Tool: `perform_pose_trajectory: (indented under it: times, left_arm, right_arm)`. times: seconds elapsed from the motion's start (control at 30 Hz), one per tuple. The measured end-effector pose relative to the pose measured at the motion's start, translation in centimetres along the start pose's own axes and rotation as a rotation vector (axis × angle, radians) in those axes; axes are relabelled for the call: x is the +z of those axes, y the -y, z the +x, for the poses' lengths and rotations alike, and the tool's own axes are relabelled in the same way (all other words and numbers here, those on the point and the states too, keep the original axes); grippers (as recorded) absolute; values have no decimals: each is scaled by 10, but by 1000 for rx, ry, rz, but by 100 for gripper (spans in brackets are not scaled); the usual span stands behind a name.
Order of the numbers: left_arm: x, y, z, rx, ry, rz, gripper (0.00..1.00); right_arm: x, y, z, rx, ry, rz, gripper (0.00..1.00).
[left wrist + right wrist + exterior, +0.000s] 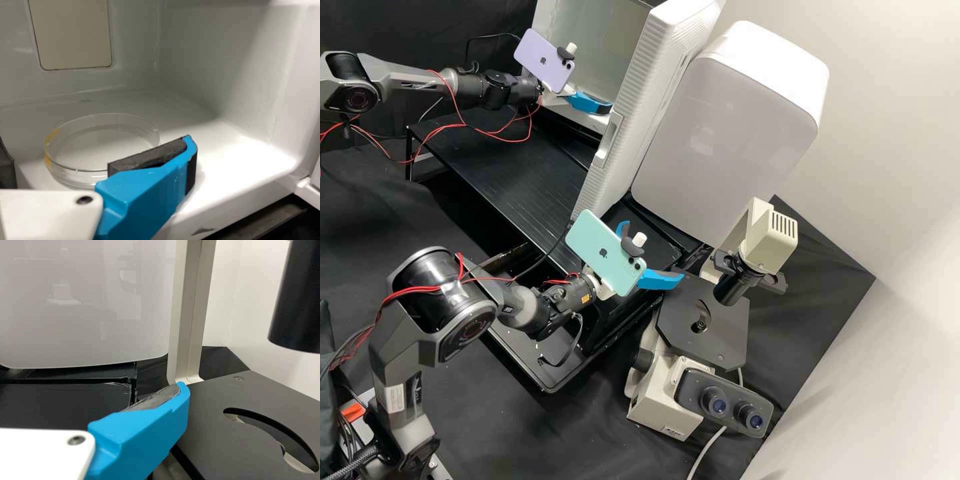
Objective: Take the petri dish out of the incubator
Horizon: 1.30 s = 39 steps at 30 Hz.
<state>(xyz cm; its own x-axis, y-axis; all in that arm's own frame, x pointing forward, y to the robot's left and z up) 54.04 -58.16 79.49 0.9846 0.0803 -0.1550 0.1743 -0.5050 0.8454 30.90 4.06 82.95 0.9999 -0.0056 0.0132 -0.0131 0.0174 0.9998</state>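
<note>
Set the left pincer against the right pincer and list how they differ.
The left blue-fingered white pincer sits inside the white incubator chamber, beside the clear round petri dish; the right pincer is outside, by the black microscope stage, with no dish near. The left pincer carries a lilac phone, the right pincer a mint-green phone. Both are open and empty.

The bench [487,427] I work at is draped in black cloth [400,200]. A low black platform [520,173] stands on it, and the white incubator [653,87] sits on that platform with its chamber open. Just beside the platform, the microscope [667,393] stands on the cloth. In my left wrist view, the white chamber floor [240,150] carries the clear petri dish [100,147], which lies flat.
</note>
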Motion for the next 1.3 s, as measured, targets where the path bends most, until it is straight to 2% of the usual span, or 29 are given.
perform_pose_trajectory:
  times: [0.03, 0.07, 0.23, 0.27, 0.33, 0.4, 0.67, 0.97, 1.1, 1.23, 1.3]
  left_arm:
    - [0, 1, 0, -2, -1, 2, 100]
    - [0, 1, 0, -2, 0, 2, 0]
    - [2, 3, 2, 22, 12, 12, 0]
    - [3, 4, 3, 25, 16, 3, 0]
    - [4, 4, 3, 37, 24, 16, 0]
    - [5, 5, 3, 39, 30, 32, 0]
    - [5, 6, 3, 52, 29, 33, 0]
    - [6, 5, 3, 64, 37, 58, 0]
    - [5, 8, 3, 64, 35, 44, 0]
    - [5, 9, 3, 65, 39, 57, 0]
    - [4, 10, 3, 68, 32, 44, 0]
  right_arm:
    - [0, 0, 0, 0, 0, 0, 100]
    - [0, 0, 0, 0, 0, 0, 100]
    - [0, 0, 0, 0, 0, 0, 100]
    - [0, 0, 0, 0, 0, 0, 100]
    - [0, 0, 0, 0, 0, 0, 100]
    - [0, 0, 0, 0, 0, 0, 100]
    - [0, 0, 0, 0, 0, 0, 100]
    - [0, 0, 0, 0, 0, 0, 100]
    - [0, 0, 0, 0, 0, 0, 100]
    - [0, 0, 0, 0, 0, 0, 100]
    - [0, 0, 0, 0, 0, 0, 100]
